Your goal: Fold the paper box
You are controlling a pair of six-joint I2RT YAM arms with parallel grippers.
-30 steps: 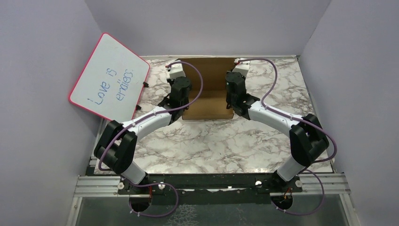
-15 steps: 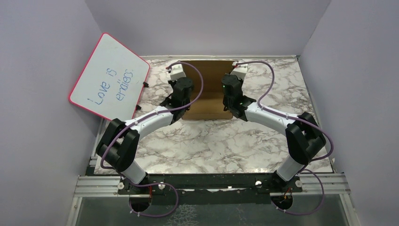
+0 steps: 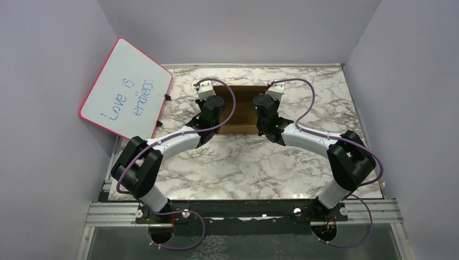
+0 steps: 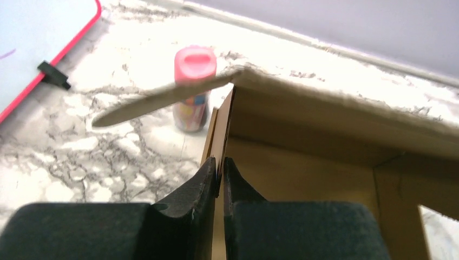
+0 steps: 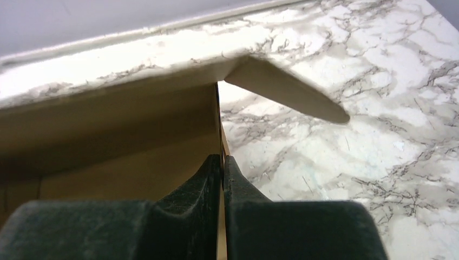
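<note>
Box (image 3: 238,108) mid-fold: left tool (image 4: 220,172) pinches left wall (image 4: 218,138), right tool (image 5: 222,165) pinches right wall (image 5: 218,122). Next move probably calls for keeping both walls upright and square before closing.

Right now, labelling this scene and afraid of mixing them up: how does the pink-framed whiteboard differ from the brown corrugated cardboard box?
The pink-framed whiteboard is white with blue handwriting; the brown corrugated cardboard box is plain. The whiteboard stands tilted by the left wall, untouched; the box rests on the marble table, pinched by the left gripper and the right gripper. Both are rectangular.
</note>
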